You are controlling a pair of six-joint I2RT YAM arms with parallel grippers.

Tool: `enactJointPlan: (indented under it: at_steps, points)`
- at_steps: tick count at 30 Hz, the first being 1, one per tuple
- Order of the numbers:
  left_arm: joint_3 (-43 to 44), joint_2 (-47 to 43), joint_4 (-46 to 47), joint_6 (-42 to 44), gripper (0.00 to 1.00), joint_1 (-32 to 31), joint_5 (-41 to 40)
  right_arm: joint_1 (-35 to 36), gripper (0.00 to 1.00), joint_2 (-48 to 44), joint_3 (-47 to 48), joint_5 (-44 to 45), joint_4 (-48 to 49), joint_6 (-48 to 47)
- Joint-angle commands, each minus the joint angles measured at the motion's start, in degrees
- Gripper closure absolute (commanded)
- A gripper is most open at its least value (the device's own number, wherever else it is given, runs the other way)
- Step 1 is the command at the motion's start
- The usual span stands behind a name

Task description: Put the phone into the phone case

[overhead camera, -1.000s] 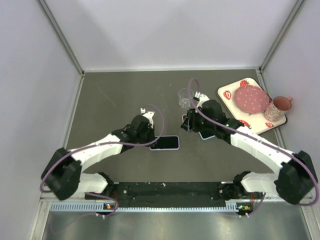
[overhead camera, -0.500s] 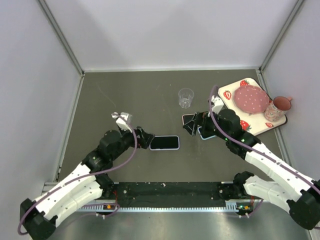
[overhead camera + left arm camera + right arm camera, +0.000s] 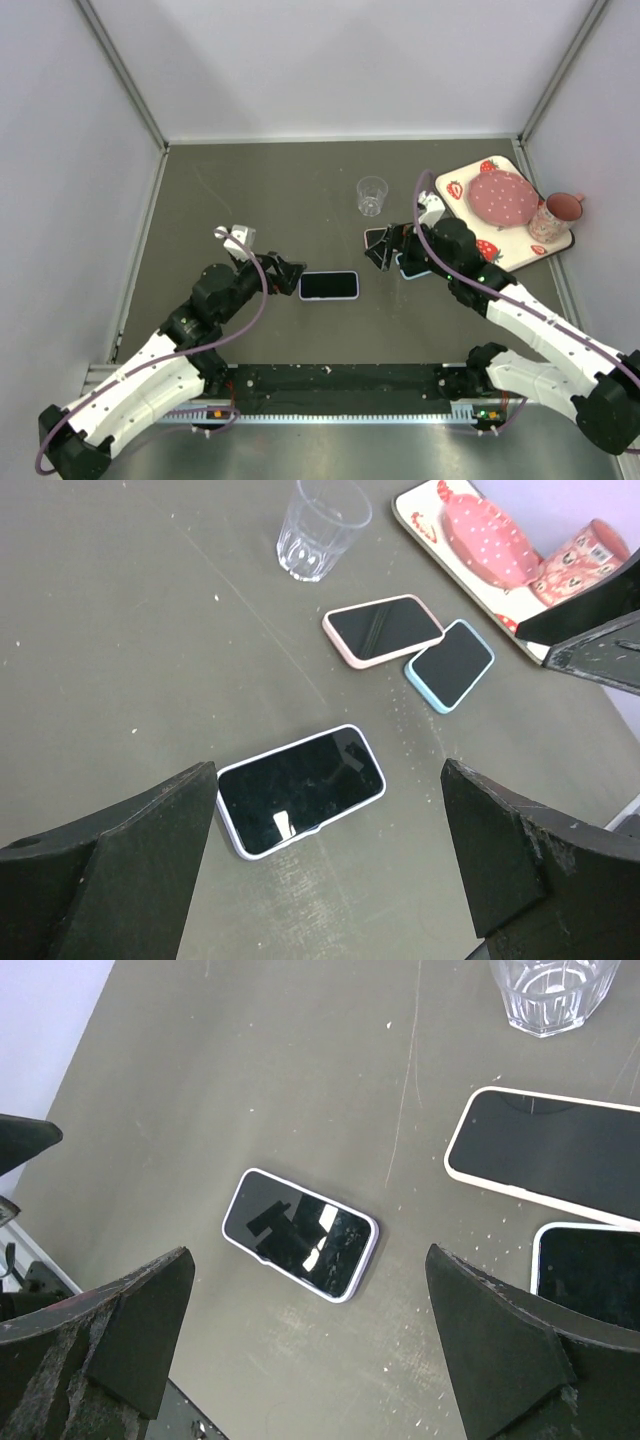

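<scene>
Dark grey bench, scuffed and flecked with white, boxed in by pale panels. Reaching inward from its near edge, the left arm and the right arm, both white with black joints. Left hand spread wide and gripping nothing, just beside the left end of the phone. Right hand likewise spread wide and holding nothing, poised over two other handsets. In the far right corner, a strawberry-print tray carrying a pink white-dotted dome and a pink patterned mug, contents out of sight. Mid-bench, the phone lying flat, dark screen up, ringed by a pale lilac case. To its right, a pink-cased phone and a blue-cased phone, both screen up, corners close together or touching. Behind them, a clear glass standing upright. On the mug, a small label too blurred to read.
</scene>
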Motion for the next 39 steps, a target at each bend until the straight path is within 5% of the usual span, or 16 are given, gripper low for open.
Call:
enactJointPlan:
  at_steps: [1, 13, 28, 39]
  points:
    - [3.28, 3.70, 0.22, 0.81, 0.01, 0.26, -0.83, -0.88, 0.01, 1.17, 1.99, 0.26, 1.14, 0.22]
    - [6.36, 9.52, -0.49, 3.18, 0.02, 0.26, -4.17, -1.41, 0.01, 3.64, 4.28, 2.37, -1.67, 1.10]
    - [3.29, 3.64, 3.45, 5.90, 0.02, 0.26, -4.87, -1.41, 0.01, 1.00, 4.46, 8.26, -1.05, -0.04]
    - [0.82, 0.03, 3.12, 7.84, 0.02, 0.26, -14.53, -1.32, 0.01, -7.61, -4.15, 13.35, 9.58, -3.47]
